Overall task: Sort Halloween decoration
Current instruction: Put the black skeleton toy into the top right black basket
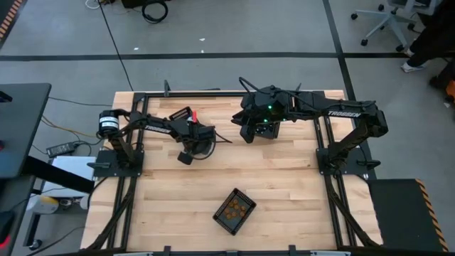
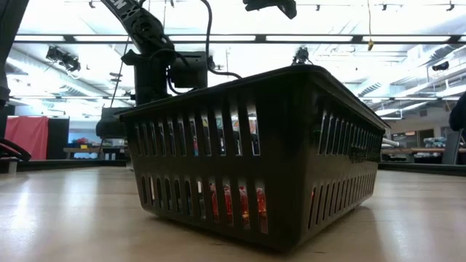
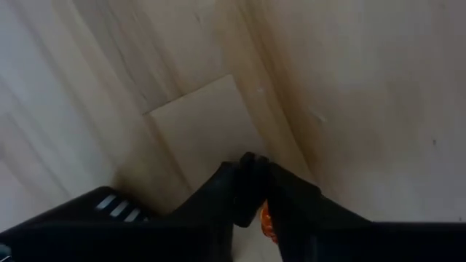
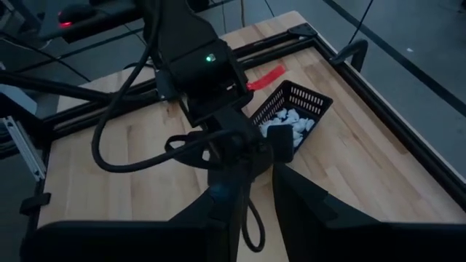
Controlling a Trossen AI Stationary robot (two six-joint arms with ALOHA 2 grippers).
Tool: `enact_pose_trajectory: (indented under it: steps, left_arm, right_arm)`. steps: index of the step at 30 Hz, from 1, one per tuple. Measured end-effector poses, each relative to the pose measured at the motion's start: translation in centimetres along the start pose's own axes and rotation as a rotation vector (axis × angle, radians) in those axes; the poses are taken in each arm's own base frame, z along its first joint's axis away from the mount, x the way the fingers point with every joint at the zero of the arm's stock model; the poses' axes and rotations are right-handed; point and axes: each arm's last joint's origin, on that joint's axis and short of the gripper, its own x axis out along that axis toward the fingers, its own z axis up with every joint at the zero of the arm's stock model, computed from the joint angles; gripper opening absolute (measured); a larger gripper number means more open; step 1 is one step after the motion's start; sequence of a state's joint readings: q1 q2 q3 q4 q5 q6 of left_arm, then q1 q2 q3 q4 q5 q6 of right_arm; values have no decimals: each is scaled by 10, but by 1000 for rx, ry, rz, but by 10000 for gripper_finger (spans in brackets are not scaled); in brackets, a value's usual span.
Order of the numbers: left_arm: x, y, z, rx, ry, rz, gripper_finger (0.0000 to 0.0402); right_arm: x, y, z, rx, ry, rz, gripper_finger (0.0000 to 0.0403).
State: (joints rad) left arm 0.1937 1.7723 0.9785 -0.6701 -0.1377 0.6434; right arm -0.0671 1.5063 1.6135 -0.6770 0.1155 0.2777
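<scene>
My left gripper (image 1: 186, 156) points down at the bare table, just beside a black mesh basket (image 4: 293, 115) that holds white trinkets (image 4: 285, 125). The left wrist view shows its fingers drawn together (image 3: 251, 163) with a small orange trinket (image 3: 266, 221) between them, and a corner of that basket (image 3: 95, 211) close by. A second black basket (image 1: 234, 211) near the table's front edge holds orange trinkets (image 1: 233, 208). My right gripper (image 1: 254, 131) hangs high over the far middle of the table, touching nothing. My left gripper comes from above, pointing down, and is shut on a small orange trinket (image 3: 266, 221) that shows as a sliver in the gap between its two fingers (image 3: 218, 191). The fingers hide the rest. Whether the trinket still rests on the table cannot be told.
The low view is filled by the near basket (image 2: 255, 156), with orange pieces showing through its slots. A strip of red tape (image 4: 266, 76) sticks out from my left arm beside the white-trinket basket. Black frame rails (image 1: 323, 135) edge the table. Bare wood lies between the two baskets.
</scene>
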Motion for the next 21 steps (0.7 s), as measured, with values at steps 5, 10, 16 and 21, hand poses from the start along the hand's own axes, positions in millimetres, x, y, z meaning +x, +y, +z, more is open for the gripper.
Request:
enact_pose_trajectory:
  steps: [5, 10, 16, 21]
  left_arm:
    - [0, -2, 2, 10, 1, 6, 41]
    - [-2, -2, 2, -15, -11, 10, 15]
    - [-14, 2, 5, -70, -78, 46, 9]
    - [-22, 11, 14, -130, -175, 71, 8]
  right_arm:
    - [0, 0, 0, 5, 0, -3, 83]
    - [0, 0, 0, 7, 0, -4, 83]
    - [-1, 0, -1, 1, 4, -8, 83]
    - [-8, -2, 1, -8, -20, -44, 83]
